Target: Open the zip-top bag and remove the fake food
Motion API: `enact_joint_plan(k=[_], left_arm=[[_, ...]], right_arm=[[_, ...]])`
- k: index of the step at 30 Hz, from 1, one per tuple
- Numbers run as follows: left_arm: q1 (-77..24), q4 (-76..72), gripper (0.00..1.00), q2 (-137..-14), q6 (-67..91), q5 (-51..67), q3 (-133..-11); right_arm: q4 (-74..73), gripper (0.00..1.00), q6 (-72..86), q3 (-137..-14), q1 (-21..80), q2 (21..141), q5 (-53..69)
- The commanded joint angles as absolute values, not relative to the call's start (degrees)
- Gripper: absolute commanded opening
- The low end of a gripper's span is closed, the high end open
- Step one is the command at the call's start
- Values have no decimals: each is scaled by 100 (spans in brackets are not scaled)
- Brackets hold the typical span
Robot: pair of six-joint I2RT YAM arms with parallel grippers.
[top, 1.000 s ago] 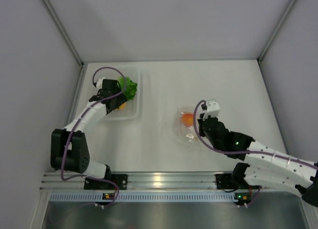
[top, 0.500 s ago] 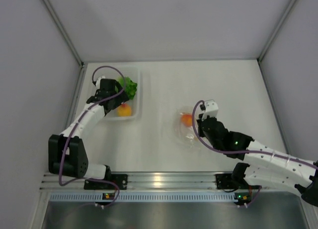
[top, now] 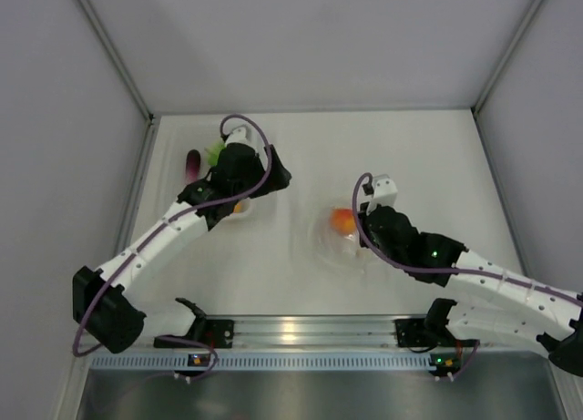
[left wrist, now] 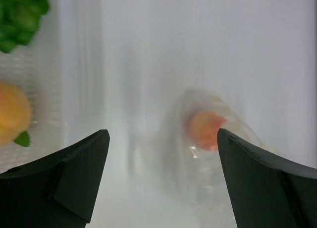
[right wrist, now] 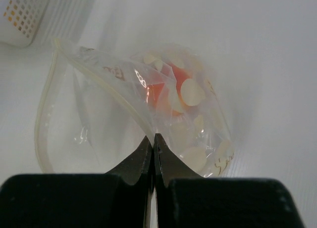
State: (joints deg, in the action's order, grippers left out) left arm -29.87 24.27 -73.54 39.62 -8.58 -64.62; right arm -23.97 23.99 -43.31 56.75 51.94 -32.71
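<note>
1. The right jaws were closed tight on a thin fold of the bag (right wrist: 193, 114), which lay on the table (top: 410, 147) before the right arm. So little plastic was pinched that, in my judgement, it could slip out.
2. One orange fruit (right wrist: 157, 92) sat inside the bag. If the open mouth collapsed, reaching the fruit would be harder.
3. The left jaws stood wide open and empty, well apart from the bag. If they came in too low, they could drag the bag.
4. The left wrist view was blurred. The arm hid most of the tray (left wrist: 74, 89). Only parts of the lettuce (top: 215, 152), the eggplant (top: 192, 163) and another fruit (left wrist: 12, 114) showed.
</note>
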Motion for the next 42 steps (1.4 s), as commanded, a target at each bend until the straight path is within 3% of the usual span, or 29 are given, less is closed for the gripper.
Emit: enact_joint_plan(k=[1,4,6,8,11,12,15,21,31,37,38,40,42], left_arm=[[-3847,2066,95,-6918,4314,-1158,-6627],[-4630,1539,89,-6724,4446,-1265,-6372],[-5164,1468,79,-6793,4447,-1388,-6450],[-5500,1450,74,-6890,4413,-1563,-6521],[-6055,1362,58,-7206,4123,-1678,-6706],[-6230,1336,41,-7398,4035,-1679,-6750],[-6319,1187,30,-7794,3754,-1365,-6838],[-6319,317,27,-8506,3235,-1099,-6776],[-6372,-1055,27,-9342,2452,-1932,-6214],[-6372,-1046,43,-10098,2145,-2320,-6547],[-6372,-1046,51,-10203,2136,-2451,-6557],[-6381,-1046,55,-10300,2030,-2583,-6635],[-6381,-1046,65,-10406,1926,-2864,-6653]], right_arm=[[-2777,0,2672,-4781,5511,5273,-2736],[-2804,0,2672,-4799,5265,5238,-2356],[-2812,0,2619,-4790,5098,5238,-2242],[-2804,0,2549,-4790,4914,5256,-2005],[-2637,0,2391,-4720,4677,5273,-1329],[-2611,0,2391,-4711,4615,5282,-1171],[-2549,0,2399,-4667,4439,5239,-959],[-2444,0,2382,-4658,4184,5124,-310],[-2584,0,2224,-4553,3411,4886,597],[-2663,0,2039,-4518,2972,5080,1036],[-2654,0,2013,-4509,2927,5089,1107],[-2663,0,1960,-4483,2805,5115,1230],[-2646,0,1934,-4456,2734,5124,1396]])
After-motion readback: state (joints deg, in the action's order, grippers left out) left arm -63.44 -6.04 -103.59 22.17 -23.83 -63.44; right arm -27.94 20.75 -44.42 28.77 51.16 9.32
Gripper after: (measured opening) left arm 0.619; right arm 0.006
